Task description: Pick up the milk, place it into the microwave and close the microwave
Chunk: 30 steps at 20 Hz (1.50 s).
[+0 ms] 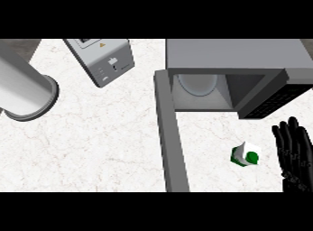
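Just left of my empty, straight-fingered right hand, the milk carton on the bench looks light and stiff-walled; I'd pinch its flat sides.

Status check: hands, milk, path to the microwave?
Right hand open beside milk, not touching; left hand out of view. Milk on counter, before open microwave. Nothing between them.
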Motion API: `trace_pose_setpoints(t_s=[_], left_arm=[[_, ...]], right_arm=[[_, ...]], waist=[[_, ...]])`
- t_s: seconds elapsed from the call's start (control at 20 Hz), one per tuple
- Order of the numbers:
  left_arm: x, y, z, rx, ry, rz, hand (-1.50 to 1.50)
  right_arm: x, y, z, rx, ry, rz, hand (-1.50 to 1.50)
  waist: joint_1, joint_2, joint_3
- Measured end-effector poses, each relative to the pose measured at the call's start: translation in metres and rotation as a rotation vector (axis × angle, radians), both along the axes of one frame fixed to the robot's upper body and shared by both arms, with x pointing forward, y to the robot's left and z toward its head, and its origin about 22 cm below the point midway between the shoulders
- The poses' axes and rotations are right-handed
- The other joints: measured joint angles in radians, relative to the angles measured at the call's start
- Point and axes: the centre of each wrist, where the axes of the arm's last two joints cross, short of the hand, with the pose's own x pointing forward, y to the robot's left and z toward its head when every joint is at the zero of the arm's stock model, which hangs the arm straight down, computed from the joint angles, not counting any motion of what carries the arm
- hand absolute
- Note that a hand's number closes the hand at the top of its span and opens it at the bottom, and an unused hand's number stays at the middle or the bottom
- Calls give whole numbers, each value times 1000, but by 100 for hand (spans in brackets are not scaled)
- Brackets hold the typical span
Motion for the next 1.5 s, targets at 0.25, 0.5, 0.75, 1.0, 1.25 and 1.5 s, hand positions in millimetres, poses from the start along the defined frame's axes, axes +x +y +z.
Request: trace_pose_setpoints(t_s=[0.25,0.5,0.75,1.0,1.25,1.5], left_arm=[[-7,11,0,-3,-2,-4,-150],[-20,15,-7,4,16,9,-150],[-27,21,-9,14,42,21,-150],[-32,27,-13,21,46,10,-150],[-40,33,-14,18,48,13,-150],[-41,34,-15,10,45,11,-150]], right_arm=[[3,-7,-21,0,37,-25,-150],[11,-11,-47,10,67,-47,-150],[20,-26,-73,23,96,-90,-150],[25,-46,-103,28,133,-151,-150],[24,-66,-130,23,159,-199,-150],[19,-78,-161,20,190,-204,-150]], waist=[[-1,1,0],[0,1,0],[1,1,0],[2,1,0],[3,1,0],[2,1,0]])
